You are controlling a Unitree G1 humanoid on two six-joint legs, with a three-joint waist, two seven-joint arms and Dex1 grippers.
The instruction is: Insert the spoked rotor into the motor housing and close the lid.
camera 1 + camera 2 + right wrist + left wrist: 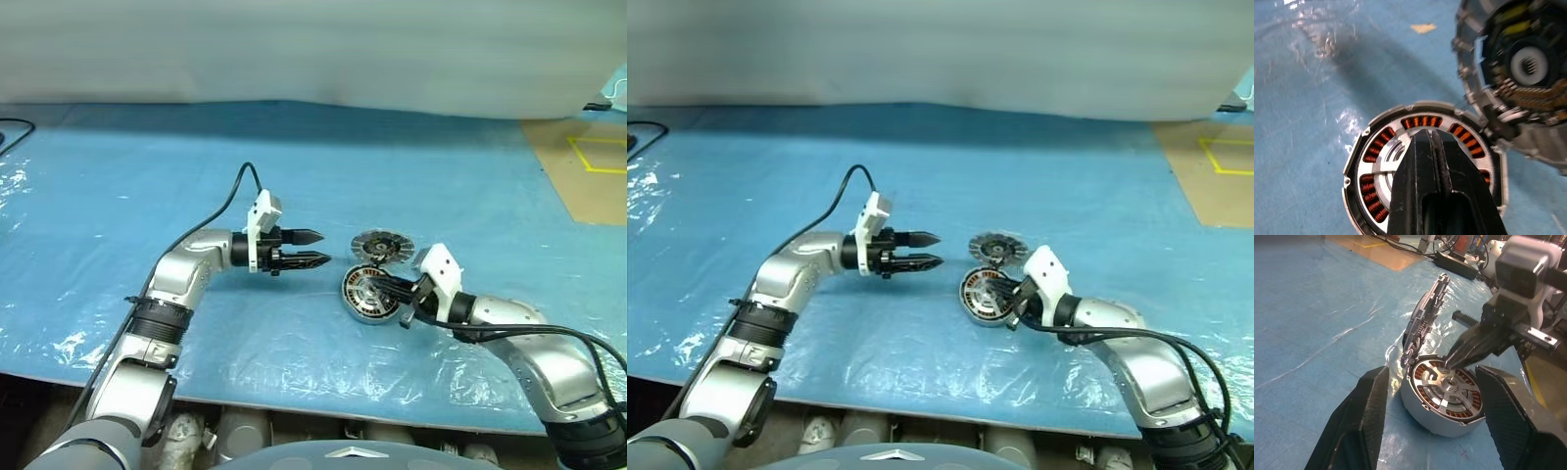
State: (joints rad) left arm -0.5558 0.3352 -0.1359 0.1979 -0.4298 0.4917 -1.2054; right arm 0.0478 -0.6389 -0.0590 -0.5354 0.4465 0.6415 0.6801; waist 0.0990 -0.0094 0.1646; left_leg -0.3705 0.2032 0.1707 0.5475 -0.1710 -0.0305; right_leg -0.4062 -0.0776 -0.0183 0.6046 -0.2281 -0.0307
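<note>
right gripper (384, 285) pressed shut over the motor housing (366, 294)
left gripper (319, 249) hovers beside it, jaws apart and empty; the lid (378, 245) stands tilted open at the housing's far edge on the blue sheet (147, 176).

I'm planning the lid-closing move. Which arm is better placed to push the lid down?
Probably the left. The left gripper is open and free beside the raised lid. The right gripper is shut, its tips over the motor housing.
</note>
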